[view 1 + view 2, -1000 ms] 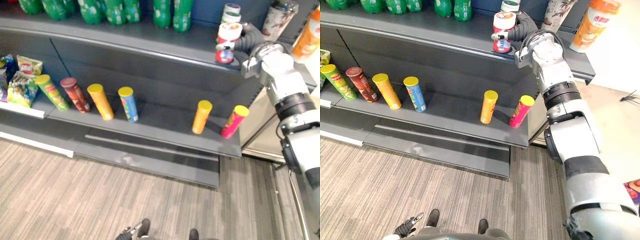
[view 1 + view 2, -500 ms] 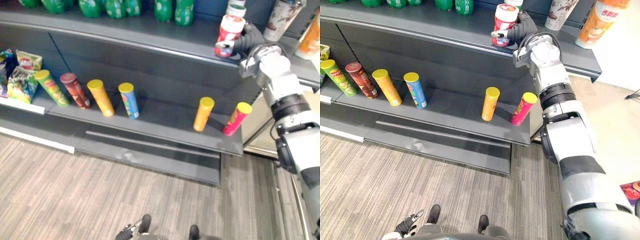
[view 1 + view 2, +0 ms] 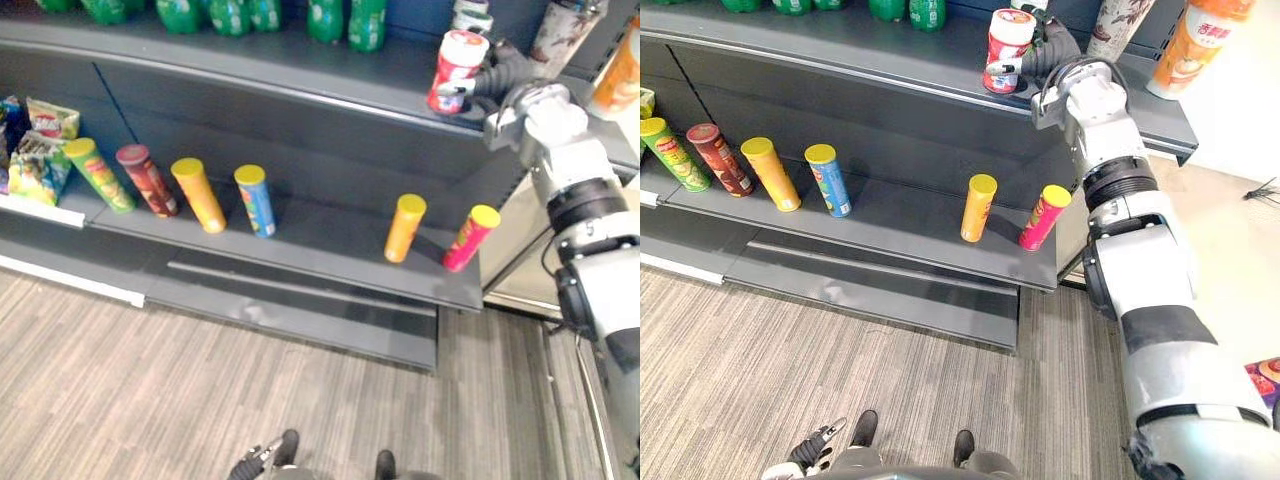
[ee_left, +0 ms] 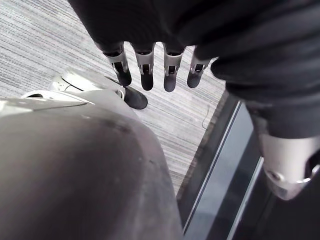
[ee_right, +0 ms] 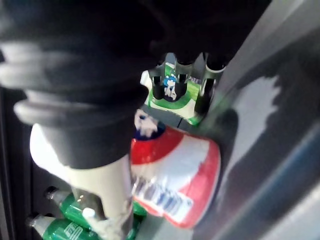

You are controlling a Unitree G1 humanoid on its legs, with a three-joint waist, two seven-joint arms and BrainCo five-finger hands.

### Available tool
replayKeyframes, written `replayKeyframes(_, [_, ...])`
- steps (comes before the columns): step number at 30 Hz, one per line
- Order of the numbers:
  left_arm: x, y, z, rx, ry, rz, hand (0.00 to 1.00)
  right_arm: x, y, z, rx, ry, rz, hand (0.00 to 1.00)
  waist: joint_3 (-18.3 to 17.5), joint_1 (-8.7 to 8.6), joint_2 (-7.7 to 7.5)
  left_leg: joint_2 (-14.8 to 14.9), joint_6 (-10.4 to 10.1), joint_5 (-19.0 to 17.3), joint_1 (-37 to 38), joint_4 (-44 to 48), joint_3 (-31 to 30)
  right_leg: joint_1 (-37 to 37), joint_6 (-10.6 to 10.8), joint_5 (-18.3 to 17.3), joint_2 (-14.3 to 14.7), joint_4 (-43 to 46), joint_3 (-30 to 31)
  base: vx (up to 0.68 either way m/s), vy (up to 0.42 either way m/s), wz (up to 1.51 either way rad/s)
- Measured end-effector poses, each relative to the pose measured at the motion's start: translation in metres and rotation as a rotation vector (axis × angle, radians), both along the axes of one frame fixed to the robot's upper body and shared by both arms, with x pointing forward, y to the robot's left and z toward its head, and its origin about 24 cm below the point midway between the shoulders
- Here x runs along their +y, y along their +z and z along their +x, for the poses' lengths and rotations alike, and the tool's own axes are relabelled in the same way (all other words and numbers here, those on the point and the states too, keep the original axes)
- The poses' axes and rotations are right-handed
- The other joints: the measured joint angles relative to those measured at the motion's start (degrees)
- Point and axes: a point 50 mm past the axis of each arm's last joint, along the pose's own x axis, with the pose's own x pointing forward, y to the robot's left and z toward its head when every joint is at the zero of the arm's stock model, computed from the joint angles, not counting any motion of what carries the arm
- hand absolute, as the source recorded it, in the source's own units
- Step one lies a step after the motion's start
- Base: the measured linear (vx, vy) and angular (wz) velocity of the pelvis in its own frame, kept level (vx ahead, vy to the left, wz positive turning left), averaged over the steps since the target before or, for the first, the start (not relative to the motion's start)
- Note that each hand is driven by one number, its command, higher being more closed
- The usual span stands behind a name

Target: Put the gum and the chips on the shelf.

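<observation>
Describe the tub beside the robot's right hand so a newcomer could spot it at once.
Start at the dark grey upper shelf and follow it past the green bottles to its right end. There the right hand is open beside a tub, the only red-and-white one, in front of a green-and-white tub.

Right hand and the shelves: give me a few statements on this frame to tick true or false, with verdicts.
1. The right hand is open beside a red-and-white canister at the upper shelf. True.
2. Six chip tubes stand on the lower shelf. True.
3. The left hand grips something. False: its fingers hang relaxed above the floor and hold nothing.
4. The pink tube lies on the floor. False: it stands at the right end of the lower shelf, beside the orange tube.
5. Green bottles stand on the upper shelf, to the left of the canister. True.
</observation>
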Motion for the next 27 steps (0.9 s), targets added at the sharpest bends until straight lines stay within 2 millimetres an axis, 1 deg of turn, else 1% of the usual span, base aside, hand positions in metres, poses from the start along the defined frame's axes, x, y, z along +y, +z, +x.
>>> replayKeyframes(3, [0.003, 0.001, 0.0, -0.004, 0.021, 0.003, 0.0, -0.012, 0.018, -0.006, -0.047, -0.011, 0.017, 0.0, 0.29, -0.52, -0.27, 0.06, -0.03, -0.05, 0.44, 0.0, 0.49, 0.09, -0.01, 0.05, 0.08, 0.0, 0.58, 0.02, 0.005, -0.12])
replayKeyframes(5, [0.005, 0.001, -0.002, -0.004, 0.038, 0.003, 0.0, -0.018, 0.036, -0.015, -0.111, -0.008, 0.009, 0.0, 0.41, -0.8, -0.26, 0.15, -0.06, -0.23, 0.88, 0.0, 1.42, 0.09, 0.03, 0.09, 0.18, 0.01, 1.36, 0.02, 0.008, -0.19])
replayKeyframes(6, [0.005, 0.001, -0.003, -0.002, 0.042, 0.003, 0.0, -0.019, 0.045, -0.02, -0.149, 0.009, 0.011, 0.0, 0.42, -1.0, -0.24, 0.24, -0.07, -0.36, 1.21, 0.0, 1.97, 0.05, -0.07, 0.21, 0.28, 0.0, 1.92, 0.02, 0.007, -0.21])
replayKeyframes(9, [0.006, 0.0, -0.004, -0.006, 0.066, -0.003, 0.0, -0.018, 0.061, -0.031, -0.216, 0.038, -0.014, 0.0, 0.46, -1.6, -0.17, 0.52, -0.2, -0.74, 1.94, 0.0, 3.43, -0.04, -0.18, 0.31, 0.64, 0.02, 3.22, 0.01, 0.005, -0.24])
replayKeyframes(10, [0.006, 0.0, -0.004, -0.005, 0.071, -0.005, 0.0, -0.016, 0.064, -0.034, -0.229, 0.052, -0.023, 0.0, 0.47, -1.78, -0.15, 0.56, -0.2, -0.78, 1.98, 0.0, 3.65, -0.14, -0.18, 0.3, 0.68, 0.0, 3.43, 0.0, 0.004, -0.21])
replayKeyframes(11, [0.006, 0.0, -0.005, -0.003, 0.077, -0.006, 0.0, -0.013, 0.069, -0.04, -0.261, 0.086, -0.026, 0.0, 0.54, -2.52, -0.04, 0.58, -0.25, -0.82, 1.96, 0.0, 3.81, -0.26, -0.18, 0.3, 0.71, -0.02, 3.61, 0.0, 0.007, -0.14])
replayKeyframes(12, [0.006, 0.0, -0.007, 0.0, 0.079, -0.006, 0.0, -0.011, 0.07, -0.046, -0.288, 0.12, -0.033, 0.0, 0.55, -2.83, -0.01, 0.58, -0.32, -0.98, 2.16, 0.0, 4.2, -0.27, -0.17, 0.3, 0.73, 0.02, 3.99, 0.0, 0.014, -0.19])
replayKeyframes(14, [0.006, 0.0, -0.008, 0.001, 0.085, -0.009, 0.0, -0.012, 0.064, -0.051, -0.305, 0.149, -0.055, 0.0, 0.54, -2.82, -0.02, 0.58, -0.24, -1.22, 2.71, 0.0, 5.11, -0.27, -0.17, 0.29, 0.78, 0.08, 4.83, 0.01, 0.016, -0.19])
replayKeyframes(15, [0.007, 0.0, -0.009, 0.003, 0.085, -0.008, 0.0, -0.012, 0.059, -0.054, -0.309, 0.161, -0.073, 0.0, 0.53, -3.14, 0.0, 0.53, -0.19, -1.27, 2.75, 0.0, 5.22, -0.29, -0.16, 0.29, 0.75, 0.1, 4.98, 0.01, 0.017, -0.09])
replayKeyframes(17, [0.007, -0.001, -0.012, 0.01, 0.088, -0.009, 0.0, -0.012, 0.045, -0.061, -0.299, 0.206, -0.091, 0.0, 0.49, -3.87, -0.04, 0.48, -0.18, -1.33, 2.72, -0.01, 5.4, -0.51, -0.16, 0.29, 0.71, 0.19, 5.14, 0.01, 0.014, -0.06])
replayKeyframes(19, [0.007, -0.001, -0.013, 0.014, 0.093, -0.011, 0.0, -0.012, 0.032, -0.068, -0.287, 0.255, -0.106, 0.0, 0.4, -4.09, -0.01, 0.5, -0.16, -1.38, 2.66, -0.01, 5.91, -1.01, -0.16, 0.29, 0.77, 0.55, 5.46, 0.02, 0.008, -0.12])
replayKeyframes(21, [0.007, -0.001, -0.014, 0.018, 0.089, -0.009, 0.0, -0.01, 0.025, -0.078, -0.293, 0.303, -0.11, 0.0, 0.27, -4.26, 0.08, 0.49, -0.03, -1.51, 2.71, -0.01, 6.39, -1.37, -0.15, 0.28, 0.8, 0.93, 5.85, 0.02, 0.007, -0.12])
replayKeyframes(23, [0.007, -0.002, -0.015, 0.022, 0.087, -0.009, 0.0, -0.009, 0.019, -0.096, -0.345, 0.364, -0.079, 0.0, -0.29, -4.3, 0.08, 0.42, 0.01, -1.62, 2.63, -0.01, 6.51, -1.56, -0.14, 0.26, 0.77, 0.93, 6.0, 0.02, 0.01, -0.05])
replayKeyframes(24, [0.004, -0.002, -0.016, 0.024, 0.088, -0.014, 0.0, -0.01, 0.016, -0.112, -0.4, 0.402, -0.057, 0.0, -0.7, -4.3, 0.1, 0.36, 0.03, -1.68, 2.61, -0.01, 6.5, -1.58, -0.14, 0.23, 0.7, 0.93, 6.0, 0.0, 0.0, 0.0])
replayKeyframes(25, [0.005, -0.002, -0.016, 0.025, 0.091, -0.014, 0.0, -0.011, 0.015, -0.121, -0.435, 0.418, -0.041, 0.0, -0.9, -4.29, 0.12, 0.32, 0.09, -1.73, 2.6, -0.02, 6.49, -1.58, -0.14, 0.22, 0.66, 0.93, 6.0, 0.03, 0.017, -0.01])
replayKeyframes(27, [0.004, -0.003, -0.02, 0.035, 0.105, -0.015, 0.0, -0.017, 0.011, -0.152, -0.584, 0.446, 0.036, 0.0, -1.94, -4.67, 0.12, 0.12, 0.13, -1.77, 2.57, -0.02, 6.5, -1.68, -0.08, 0.11, 0.45, 1.05, 6.02, 0.0, 0.0, 0.0])
